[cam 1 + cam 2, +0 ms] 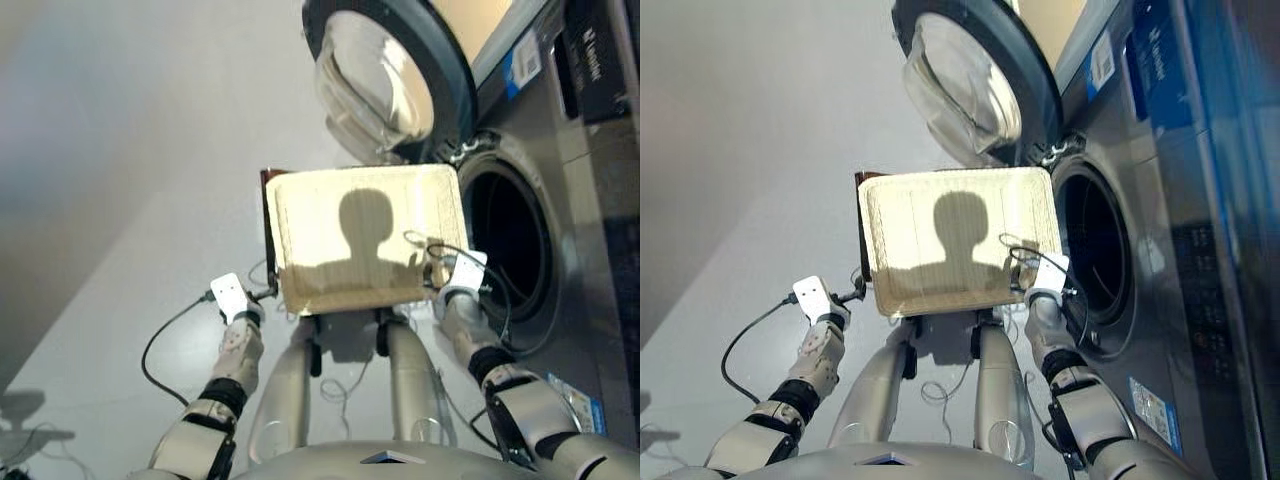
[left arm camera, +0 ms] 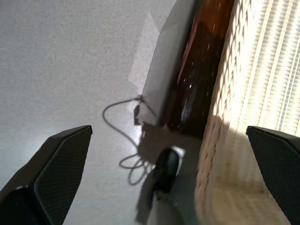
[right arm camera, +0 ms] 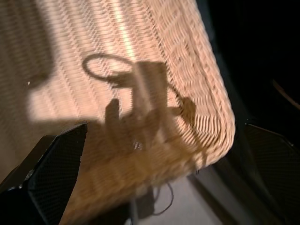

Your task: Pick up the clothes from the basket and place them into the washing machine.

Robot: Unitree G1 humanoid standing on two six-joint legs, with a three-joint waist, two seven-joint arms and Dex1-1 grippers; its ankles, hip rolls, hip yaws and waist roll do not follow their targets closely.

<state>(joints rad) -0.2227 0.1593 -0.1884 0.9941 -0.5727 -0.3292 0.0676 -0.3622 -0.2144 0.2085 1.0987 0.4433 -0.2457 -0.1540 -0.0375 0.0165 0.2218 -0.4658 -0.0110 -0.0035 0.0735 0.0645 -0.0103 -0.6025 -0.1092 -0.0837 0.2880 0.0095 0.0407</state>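
Note:
The cream wicker basket (image 1: pixel 300 215) lies in front of me and its woven floor shows bare, with only my shadow on it. The clothes are out of view. To its right stands the dark grey washing machine (image 1: pixel 560 170) with its round glass door (image 1: pixel 385 70) swung open and the drum opening (image 1: pixel 505 240) dark inside. My left gripper (image 2: pixel 168 133) hangs open beside the basket's near left corner, over the floor. At the near right corner my right gripper (image 3: pixel 164 136) is open above the rim, holding nothing.
A dark brown stand (image 2: pixel 197 79) carries the basket. Black cables (image 1: pixel 160 340) trail over the grey floor at the left and under the basket. A blue and white label is stuck low on the machine's front.

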